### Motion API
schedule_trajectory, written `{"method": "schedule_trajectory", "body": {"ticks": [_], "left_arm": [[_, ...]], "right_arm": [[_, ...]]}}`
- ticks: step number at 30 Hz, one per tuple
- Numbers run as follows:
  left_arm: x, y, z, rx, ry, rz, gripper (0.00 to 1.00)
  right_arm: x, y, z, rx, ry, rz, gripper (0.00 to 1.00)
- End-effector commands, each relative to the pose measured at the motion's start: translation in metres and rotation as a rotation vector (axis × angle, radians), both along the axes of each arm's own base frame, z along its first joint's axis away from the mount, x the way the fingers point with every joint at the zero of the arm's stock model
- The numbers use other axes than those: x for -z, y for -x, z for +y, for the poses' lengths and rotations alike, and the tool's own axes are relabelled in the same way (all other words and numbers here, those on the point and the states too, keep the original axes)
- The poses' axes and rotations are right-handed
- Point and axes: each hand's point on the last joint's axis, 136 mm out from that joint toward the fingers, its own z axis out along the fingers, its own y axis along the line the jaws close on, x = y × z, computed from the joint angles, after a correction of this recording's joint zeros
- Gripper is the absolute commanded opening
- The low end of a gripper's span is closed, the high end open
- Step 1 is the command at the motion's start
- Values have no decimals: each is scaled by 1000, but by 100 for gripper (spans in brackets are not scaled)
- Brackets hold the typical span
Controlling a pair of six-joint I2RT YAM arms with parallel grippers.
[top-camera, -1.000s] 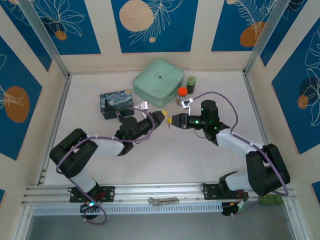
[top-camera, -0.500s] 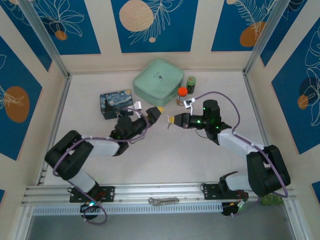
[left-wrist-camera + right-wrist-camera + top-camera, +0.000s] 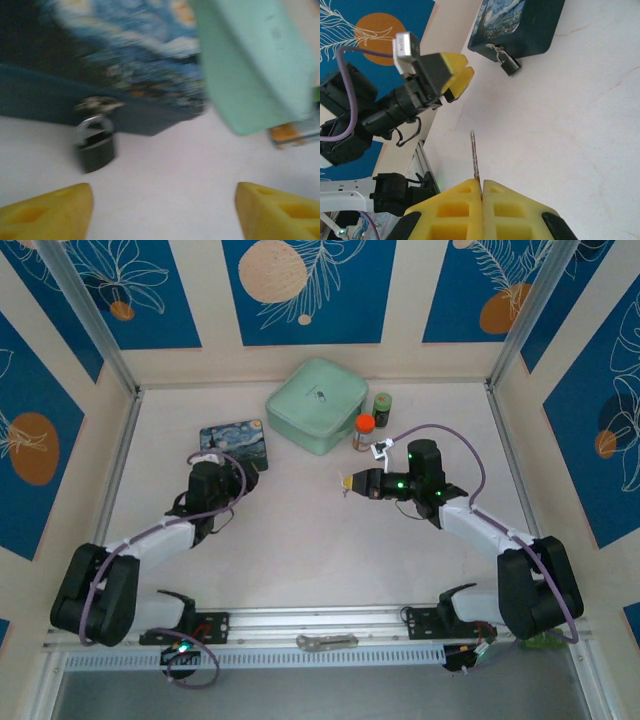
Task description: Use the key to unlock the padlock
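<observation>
The padlock (image 3: 95, 145), dark with a silvery shackle, hangs from the hasp on the front of the blue painted tin (image 3: 125, 55). My left gripper (image 3: 165, 215) is open just in front of it, with the padlock ahead of the left fingertip (image 3: 50, 210) and nothing between the jaws. In the top view it sits at the tin's near right corner (image 3: 242, 476). My right gripper (image 3: 481, 186) is shut on the key (image 3: 475, 152), whose thin blade sticks out forward above the table. From the right wrist, the padlock (image 3: 507, 64) lies far ahead.
A mint green case (image 3: 317, 403) stands to the right of the tin, with an orange-capped bottle (image 3: 365, 430) and a dark green bottle (image 3: 382, 405) to its right. A flat silver metal piece (image 3: 325, 642) lies on the front rail. Bare table lies between the two grippers.
My left arm has swung left, away from the right gripper and over to the tin, and its jaws have opened. The right gripper, shut on the key, has barely moved.
</observation>
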Motion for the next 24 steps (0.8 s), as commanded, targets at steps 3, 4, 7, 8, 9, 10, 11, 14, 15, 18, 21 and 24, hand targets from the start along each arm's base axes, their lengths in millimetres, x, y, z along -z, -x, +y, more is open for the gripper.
{"method": "schedule_trajectory", "body": {"ticks": [3, 4, 7, 8, 9, 10, 11, 14, 15, 18, 21, 24], "left_arm": [[43, 0, 25, 6, -109, 121, 62], [47, -3, 25, 9, -104, 122, 62], [52, -15, 19, 47, -79, 89, 59], [53, -19, 16, 63, -75, 77, 57], [53, -23, 13, 75, -73, 62, 57], [53, -26, 12, 78, -69, 50, 57], [52, -29, 12, 78, -66, 33, 57], [53, -36, 11, 70, -61, 2, 56], [54, -38, 11, 68, -61, -6, 56], [57, -45, 9, 64, -45, -29, 55], [64, -52, 5, 68, -16, -34, 52], [71, -59, -5, 91, 36, -33, 46]], "right_arm": [[-10, -2, 2, -8, 7, -30, 0], [-10, -2, 3, -9, 7, -30, 0], [-10, -1, 3, -10, 10, -30, 0], [-10, -1, 3, -9, 11, -30, 0], [-11, 0, 3, -10, 12, -32, 0], [-11, 0, 3, -9, 13, -31, 0], [-11, 1, 2, -7, 16, -31, 0], [-11, 2, 2, -2, 21, -33, 0], [-11, 2, 2, -1, 21, -34, 0], [-10, 2, 2, -4, 18, -30, 0], [-10, 1, 4, -6, 18, -29, 0], [-10, 1, 5, -8, 18, -28, 0]]}}
